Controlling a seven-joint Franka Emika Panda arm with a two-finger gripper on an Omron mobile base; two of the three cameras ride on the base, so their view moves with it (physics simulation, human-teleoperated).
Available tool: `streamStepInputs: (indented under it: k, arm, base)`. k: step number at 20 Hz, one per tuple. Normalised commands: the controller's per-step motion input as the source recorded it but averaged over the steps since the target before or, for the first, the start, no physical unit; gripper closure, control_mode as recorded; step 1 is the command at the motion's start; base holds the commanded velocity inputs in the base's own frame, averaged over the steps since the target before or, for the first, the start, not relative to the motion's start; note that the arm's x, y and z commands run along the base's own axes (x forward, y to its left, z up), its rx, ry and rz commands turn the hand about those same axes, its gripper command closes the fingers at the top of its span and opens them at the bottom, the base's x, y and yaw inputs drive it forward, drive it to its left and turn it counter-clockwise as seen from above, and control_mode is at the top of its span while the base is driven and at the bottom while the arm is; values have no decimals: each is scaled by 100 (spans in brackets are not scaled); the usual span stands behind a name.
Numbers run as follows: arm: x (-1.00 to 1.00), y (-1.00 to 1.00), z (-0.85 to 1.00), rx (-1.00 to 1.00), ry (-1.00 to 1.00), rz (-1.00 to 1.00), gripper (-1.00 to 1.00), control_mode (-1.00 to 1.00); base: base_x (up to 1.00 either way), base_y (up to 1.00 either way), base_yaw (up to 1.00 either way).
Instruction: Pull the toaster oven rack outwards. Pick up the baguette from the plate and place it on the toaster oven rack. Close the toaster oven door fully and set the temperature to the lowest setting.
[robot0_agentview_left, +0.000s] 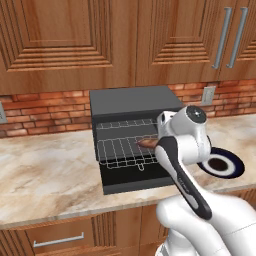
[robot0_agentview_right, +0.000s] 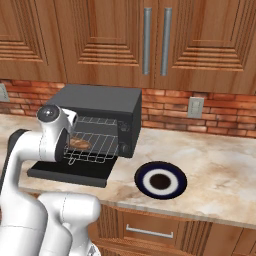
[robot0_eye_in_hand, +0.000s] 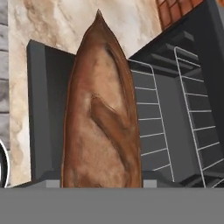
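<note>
The dark toaster oven (robot0_agentview_left: 130, 102) stands on the counter with its door (robot0_agentview_left: 135, 177) folded down flat. Its silver wire rack (robot0_agentview_left: 120, 150) is drawn out over the door. My gripper (robot0_agentview_left: 158, 145) reaches in from the right, just above the rack, and is shut on the brown baguette (robot0_agentview_left: 146, 143). In the hand view the baguette (robot0_eye_in_hand: 103, 127) stands close and hides the fingertips, with the rack (robot0_eye_in_hand: 151, 127) behind it. From the right base view the baguette (robot0_agentview_right: 79, 143) hangs low over the rack (robot0_agentview_right: 100, 147). The navy-rimmed plate (robot0_agentview_right: 145, 175) lies bare to the oven's right.
Two knobs sit on the control strip (robot0_agentview_right: 125, 135) at the oven's right front. A brick backsplash with a wall outlet (robot0_agentview_right: 195, 106) runs behind, under wooden cabinets. The marble counter (robot0_agentview_left: 45, 170) stretches left of the oven, and the counter edge lies near the door.
</note>
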Motion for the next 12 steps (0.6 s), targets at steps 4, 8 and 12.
streamStepInputs:
  k: [4,8,12]
  arm:
    - [29,17,-17,-1,0,0,100,-100]
    - [33,11,-15,0,0,0,100,-100]
    - [34,11,-16,-1,0,0,100,-100]
  base:
    - [0,0,0]
    - [0,0,0]
    - [0,0,0]
